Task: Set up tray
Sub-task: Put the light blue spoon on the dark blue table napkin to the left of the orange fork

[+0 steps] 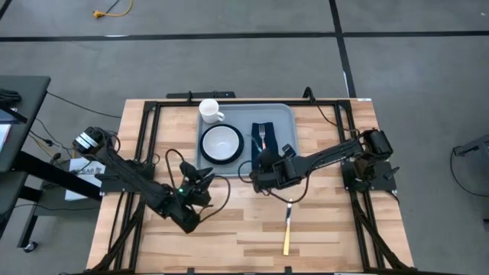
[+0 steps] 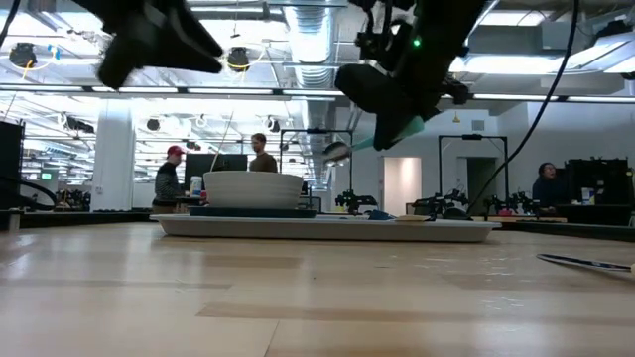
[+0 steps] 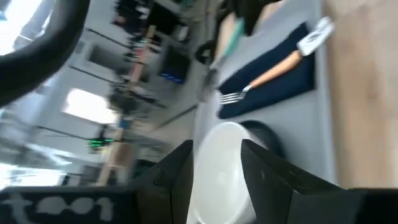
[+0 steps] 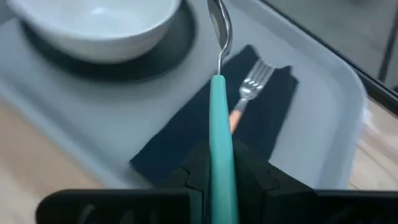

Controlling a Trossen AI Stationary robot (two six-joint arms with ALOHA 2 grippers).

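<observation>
the spoon sits closest, its teal handle clenched between the right gripper's fingers, bowl end pointing out over the tray. under it lies a dark napkin with a fork on it, tines aimed the same way as the spoon. beside the napkin a white bowl sits on a dark plate.

from above, the tray lies at the far middle of the wooden table, its long axis running left to right, its rim about square with the table's edges. a white mug stands in its far left corner, the bowl just nearer, the napkin to the right. the right gripper hangs over the tray's near right part. the left gripper is off the tray's near left corner, fingers parted and holding nothing. a knife with a yellow handle lies on bare wood nearer the front, well apart from the tray.

beyond the table is a grey floor; at table height the room shows pipes overhead, benches and a few people well back.
</observation>
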